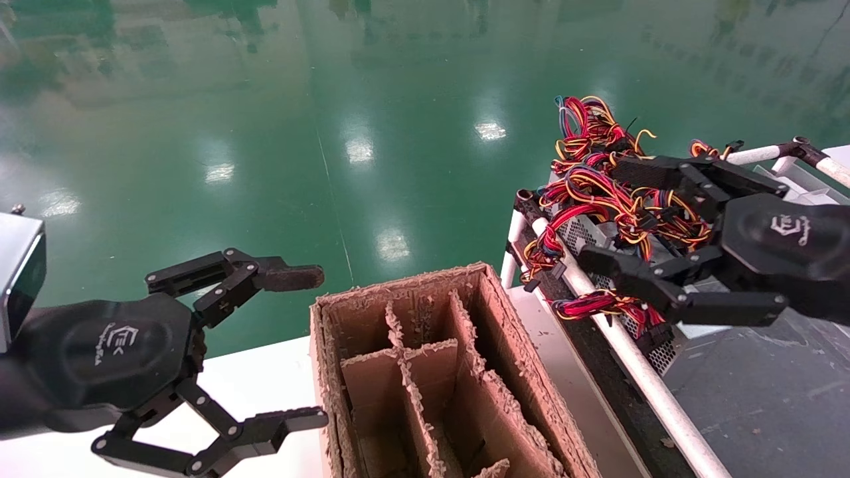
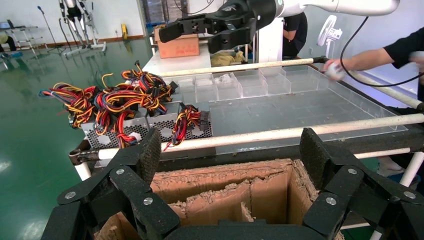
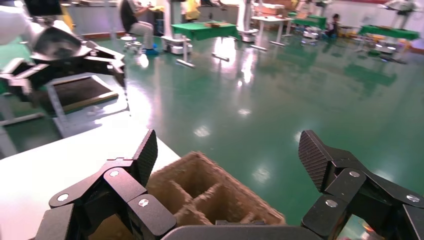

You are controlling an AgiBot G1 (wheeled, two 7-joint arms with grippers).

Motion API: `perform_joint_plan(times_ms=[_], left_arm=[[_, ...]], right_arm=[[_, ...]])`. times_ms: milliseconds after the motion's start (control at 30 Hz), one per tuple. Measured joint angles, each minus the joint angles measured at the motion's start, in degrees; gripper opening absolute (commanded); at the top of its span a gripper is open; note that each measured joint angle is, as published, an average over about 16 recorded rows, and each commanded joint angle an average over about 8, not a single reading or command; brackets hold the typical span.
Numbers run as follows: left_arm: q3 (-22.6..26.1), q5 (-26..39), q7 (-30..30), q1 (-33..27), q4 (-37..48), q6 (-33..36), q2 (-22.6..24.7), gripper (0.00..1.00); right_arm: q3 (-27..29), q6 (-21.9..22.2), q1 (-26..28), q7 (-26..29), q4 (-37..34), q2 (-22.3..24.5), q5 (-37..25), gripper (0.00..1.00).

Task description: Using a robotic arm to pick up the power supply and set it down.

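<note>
The power supply (image 1: 576,234) is a silver-grey perforated metal box lying at the far-left end of a pipe-framed cart, with a thick loom of red, yellow and black wires (image 1: 601,189) piled on it. My right gripper (image 1: 607,214) hovers over the wires, open, with nothing between its fingers. From the left wrist view the power supply (image 2: 150,127) lies beyond the cart rail, and the right gripper (image 2: 192,37) hangs above and behind it. My left gripper (image 1: 309,348) is open and empty beside the cardboard box. The power supply is out of sight in the right wrist view, where the right gripper (image 3: 230,155) is open.
A brown cardboard box (image 1: 398,282) with frayed dividers stands on the white table (image 1: 265,385) between the arms. The cart's white pipe rail (image 1: 637,365) runs beside it. A clear compartment tray (image 2: 240,85) sits on the cart. A person's arm (image 2: 370,57) reaches over the cart's far side.
</note>
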Motion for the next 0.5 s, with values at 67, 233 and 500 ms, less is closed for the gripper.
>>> perform_joint_plan(times_ms=[67,233,500], left_arm=[[0.0,0.0,0.0,0.0,0.0,0.0,0.0,1.0],[0.0,0.0,0.0,0.0,0.0,0.0,0.0,1.0],[0.01,-0.01,0.0,0.0,0.0,0.0,0.0,1.0]], right_arm=[[1.8,-1.06,-0.89,0.63,0.31,-0.75,-1.2,1.0],[6.34,-3.73,-3.13,2.23,1.09,-2.63,-4.23,1.0],[13.61,-8.01,-6.72,4.79,2.34,-5.66,-9.08,1.0]])
